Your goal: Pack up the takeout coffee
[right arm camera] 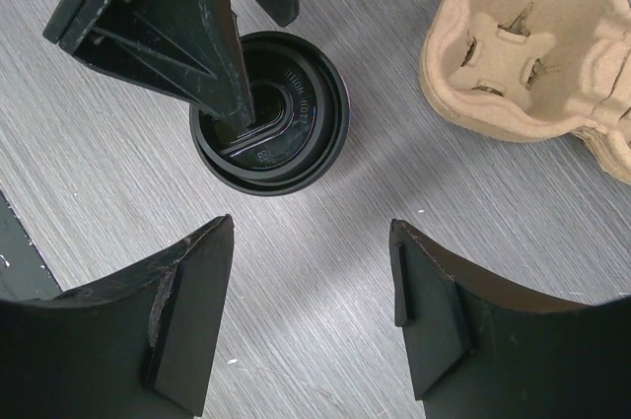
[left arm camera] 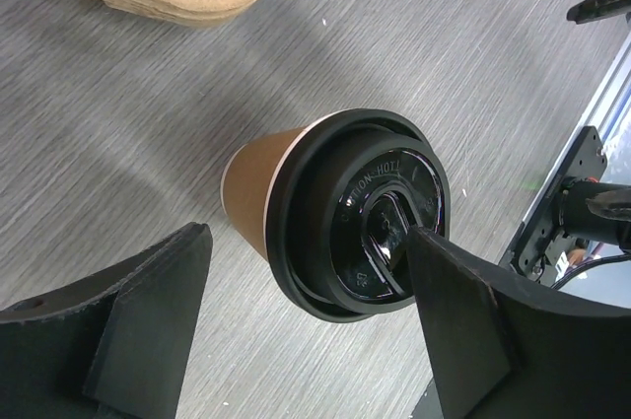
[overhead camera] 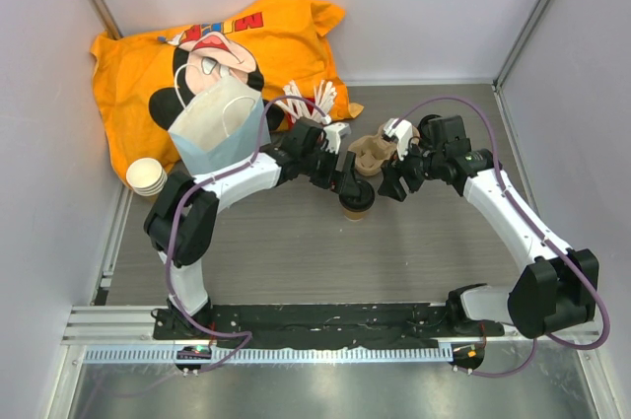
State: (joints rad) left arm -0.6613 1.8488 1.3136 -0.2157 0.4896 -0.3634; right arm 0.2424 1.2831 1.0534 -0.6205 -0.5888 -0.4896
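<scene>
brown takeout coffee (left arm camera: 340, 212) stands within parted left gripper (left arm camera: 308, 237)

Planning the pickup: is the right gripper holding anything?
No: the right gripper stands open and empty, with the coffee on the table ahead of it.

Grey tabletop (overhead camera: 296, 251): takeout coffee (overhead camera: 357, 200) upright at centre; pulp cup carrier (overhead camera: 373, 153) just behind; paper bag (overhead camera: 219, 128), orange cartoon bag (overhead camera: 138, 69), cup stack (overhead camera: 148, 177) left.
</scene>
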